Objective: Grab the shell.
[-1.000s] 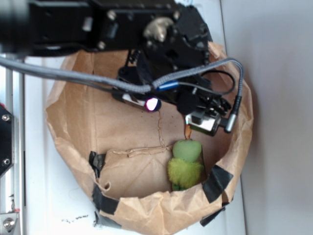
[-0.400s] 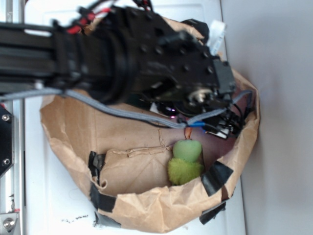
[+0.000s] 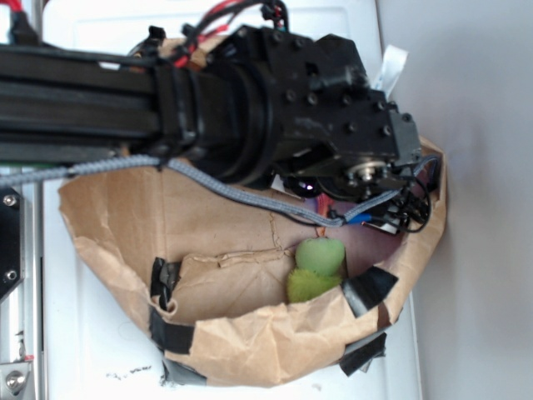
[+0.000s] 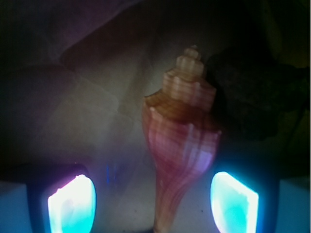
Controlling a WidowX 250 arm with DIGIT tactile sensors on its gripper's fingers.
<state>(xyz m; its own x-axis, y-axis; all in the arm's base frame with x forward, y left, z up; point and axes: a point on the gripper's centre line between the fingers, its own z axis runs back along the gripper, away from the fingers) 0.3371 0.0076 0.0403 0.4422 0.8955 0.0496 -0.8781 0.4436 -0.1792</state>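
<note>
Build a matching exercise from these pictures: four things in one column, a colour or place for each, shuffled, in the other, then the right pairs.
1. shell
2. fuzzy toy
3. paper bag
4. tape strips

a. green, low in the bag
b. black, on the bag's rim
c. brown, crumpled, holding the rest
d. striped orange-tan, between the gripper's lit pads

Pairs: 1-d, 2-a, 3-c, 4-b

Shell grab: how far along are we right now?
Approach looks done: in the wrist view the shell lies between the two glowing fingers of the tool, jaws open on either side of its tail. In hand: lining up inside the paper bag. Left: close on it and lift. A dark rock sits right beside its wide end.
</note>
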